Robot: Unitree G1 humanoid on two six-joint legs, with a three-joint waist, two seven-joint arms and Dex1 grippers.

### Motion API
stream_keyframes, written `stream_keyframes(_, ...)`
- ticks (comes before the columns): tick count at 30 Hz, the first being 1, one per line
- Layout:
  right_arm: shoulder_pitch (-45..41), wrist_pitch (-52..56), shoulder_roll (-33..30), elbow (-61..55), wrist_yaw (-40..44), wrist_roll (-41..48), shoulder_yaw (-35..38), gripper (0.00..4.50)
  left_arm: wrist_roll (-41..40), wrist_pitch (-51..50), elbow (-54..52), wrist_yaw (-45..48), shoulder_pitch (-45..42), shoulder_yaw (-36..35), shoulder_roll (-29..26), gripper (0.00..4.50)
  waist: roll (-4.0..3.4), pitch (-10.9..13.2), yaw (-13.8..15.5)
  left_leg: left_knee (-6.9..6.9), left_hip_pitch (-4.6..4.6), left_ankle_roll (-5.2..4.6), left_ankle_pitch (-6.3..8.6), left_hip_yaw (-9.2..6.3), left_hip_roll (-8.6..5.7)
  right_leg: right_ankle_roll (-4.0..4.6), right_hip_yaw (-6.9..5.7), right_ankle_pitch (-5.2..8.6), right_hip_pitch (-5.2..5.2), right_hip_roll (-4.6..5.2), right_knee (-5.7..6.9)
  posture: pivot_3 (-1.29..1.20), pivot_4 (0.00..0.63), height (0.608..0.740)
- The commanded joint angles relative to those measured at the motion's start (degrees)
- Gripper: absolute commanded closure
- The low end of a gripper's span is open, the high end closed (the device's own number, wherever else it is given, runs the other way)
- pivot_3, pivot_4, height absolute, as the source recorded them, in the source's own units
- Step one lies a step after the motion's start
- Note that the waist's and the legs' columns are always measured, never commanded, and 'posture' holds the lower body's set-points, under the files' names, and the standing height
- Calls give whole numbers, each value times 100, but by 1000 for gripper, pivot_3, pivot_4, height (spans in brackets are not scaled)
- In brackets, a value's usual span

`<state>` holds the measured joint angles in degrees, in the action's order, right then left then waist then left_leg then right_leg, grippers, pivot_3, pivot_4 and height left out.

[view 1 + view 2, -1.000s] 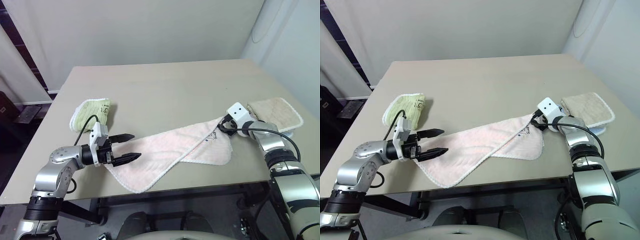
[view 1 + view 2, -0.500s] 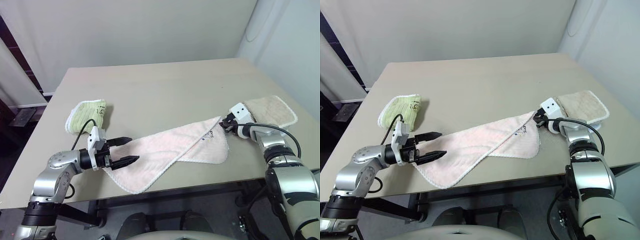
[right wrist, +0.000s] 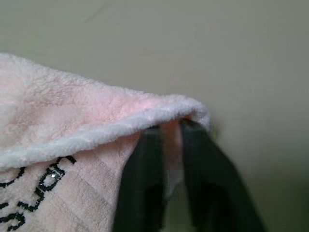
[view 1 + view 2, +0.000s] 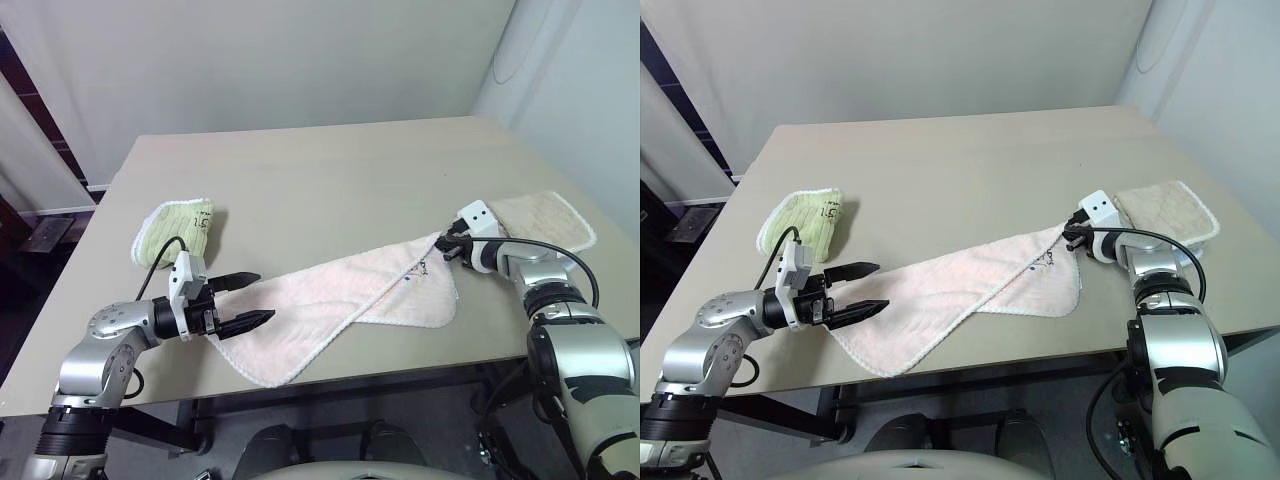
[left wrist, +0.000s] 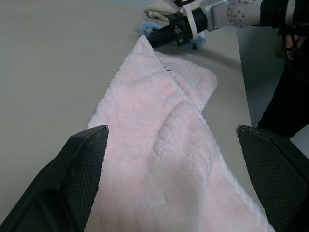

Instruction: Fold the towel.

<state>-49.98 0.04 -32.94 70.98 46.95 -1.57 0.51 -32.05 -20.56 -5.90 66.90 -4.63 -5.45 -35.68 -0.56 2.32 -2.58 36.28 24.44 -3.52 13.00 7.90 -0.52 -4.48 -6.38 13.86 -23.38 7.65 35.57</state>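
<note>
1. Pinching the towel (image 4: 340, 305) by its far corner, my right pincer (image 3: 166, 179) is clamped on the white hem.
2. My left pincer (image 4: 250, 298) hovers spread wide over the near end.
3. Lying aslant on the bench (image 4: 330, 180), the towel looks soft, light and floppy; I'd take it by the corners.

Fluffy pink terry towel (image 4: 340, 300), matt smooth table (image 4: 320, 180), ribbed green cloth (image 4: 180, 228)

Looks like a bare test room or lab: my plain beige desk (image 4: 330, 170) stands against blank white walls (image 4: 270, 60), a pale curtain (image 4: 35, 140) hangs at my left, nothing homely anywhere, just folded cloths.
</note>
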Motion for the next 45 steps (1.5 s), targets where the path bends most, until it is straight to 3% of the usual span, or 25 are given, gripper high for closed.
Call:
stream_keyframes(1, -162, -265, -78, -258, 103, -102, -62, 2539, -128, -25, -226, -49, -29, -143, -74, 0, -2, 1, 0, 0, 0, 0, 0, 0, 0, 0, 0, 0, 0, 0, 0, 0, 0, 720)
stream_keyframes(2, -163, -401, -79, -254, 46, -166, -102, 2175, -130, -39, -253, -82, -48, -147, -82, 0, -2, 1, 0, 0, 0, 0, 0, 0, 0, 0, 0, 0, 0, 0, 0, 0, 0, 720)
stream_keyframes(13, -400, -1021, 0, 75, -445, -703, -440, 2175, -95, -49, -394, -252, -34, -128, -165, 0, -4, 2, -1, -3, 0, 6, -4, 1, 0, 0, 0, 0, -2, -1, 1, 0, 0, 720)
stream_keyframes(34, -572, -554, 142, 502, -697, -753, -278, 2175, -91, 132, -327, -279, 73, -217, -272, 0, -6, 3, 0, -7, 0, 12, -7, 2, 0, 0, 0, 0, -4, -3, 2, 0, 0, 720)
stream_keyframes(37, -617, -646, 138, 484, -663, -705, -200, 2824, -111, 124, -352, -299, 96, -261, -271, 0, -6, 3, -2, -8, 0, 12, -7, 2, 0, 0, 0, 0, -4, -3, 2, 0, 0, 720)
stream_keyframes(41, -659, -741, 139, 455, -649, -708, -177, 4287, -94, 131, -383, -334, 115, -255, -252, 0, -6, 4, -3, -10, 0, 12, -7, 2, 0, 0, 0, 0, -6, -4, 2, 0, 0, 720)
stream_keyframes(42, -673, -745, 141, 452, -662, -694, -156, 4480, -108, 113, -396, -349, 113, -252, -241, 0, -7, 4, -3, -10, 0, 13, -7, 2, 0, 0, 0, 0, -6, -4, 2, 0, 0, 720)
stream_keyframes(45, -741, -837, 104, 410, -666, -633, -65, 4480, -208, 14, -470, -372, 93, -248, -217, 0, -9, 5, -3, -10, 0, 13, -7, 3, 0, 0, 0, 0, -6, -4, 2, 0, 0, 720)
